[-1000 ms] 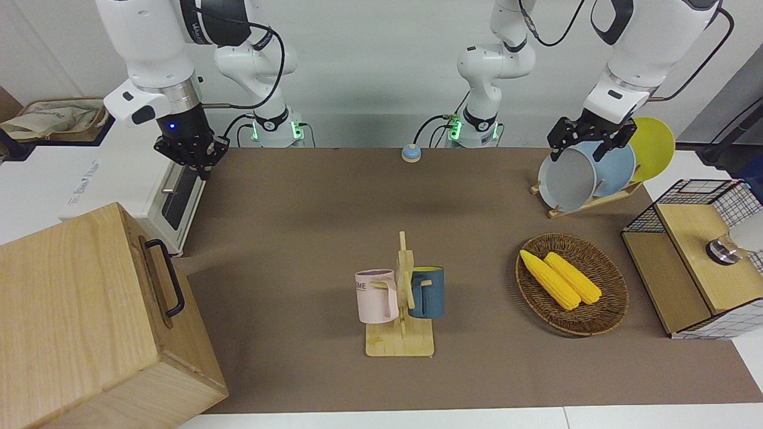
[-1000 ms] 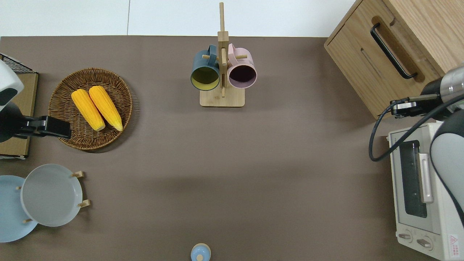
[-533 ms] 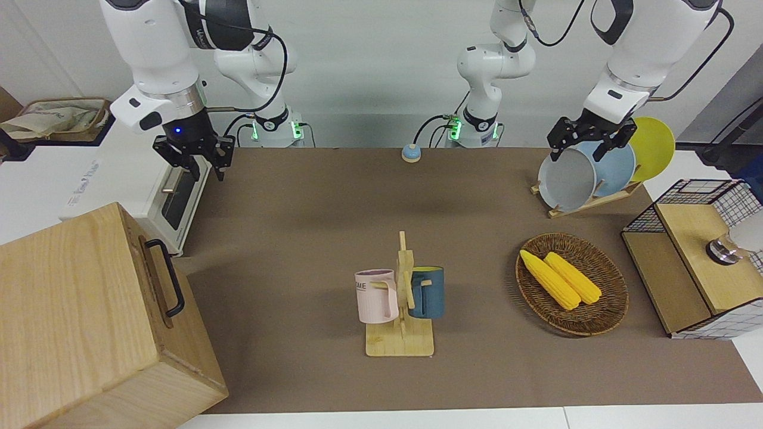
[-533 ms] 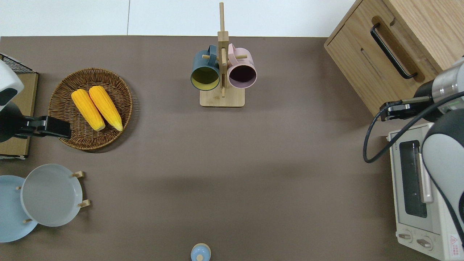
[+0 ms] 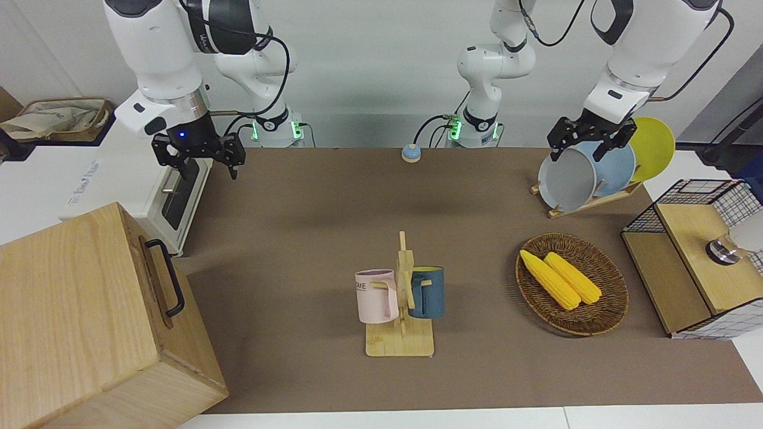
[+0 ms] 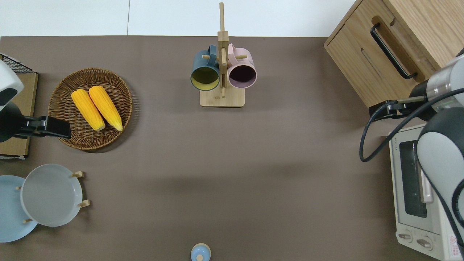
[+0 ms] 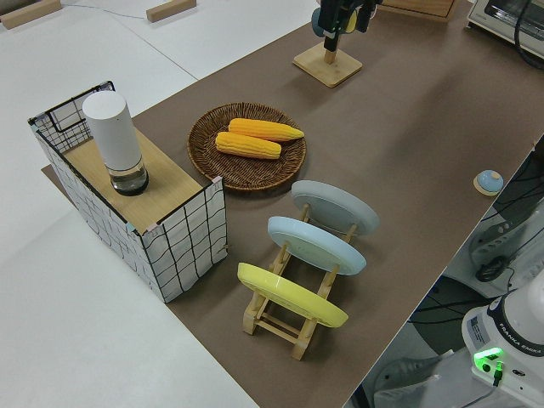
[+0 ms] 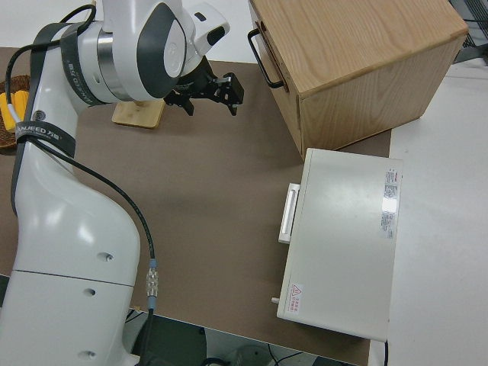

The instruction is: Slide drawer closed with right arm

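Observation:
The light-wood drawer (image 5: 152,287) with its black loop handle (image 5: 171,280) sits in the big wooden box (image 5: 71,322) at the right arm's end of the table; its front looks about flush with the box. It also shows in the overhead view (image 6: 364,63). My right gripper (image 5: 206,167) is open and empty. In the overhead view (image 6: 385,109) it hangs over the mat just nearer to the robots than the box's corner, apart from the handle (image 6: 391,50). It also shows in the right side view (image 8: 210,97). The left arm is parked, its gripper (image 5: 577,146) open.
A white oven (image 6: 417,188) stands beside the box, nearer to the robots. A mug rack (image 5: 400,304) stands mid-table. A basket (image 5: 608,316) with two corn cobs, a plate rack (image 5: 590,173) and a wire-mesh rack (image 5: 697,262) are toward the left arm's end.
My right gripper has hardly shifted; its fingers now stand wider apart. The drawer and left arm have not moved.

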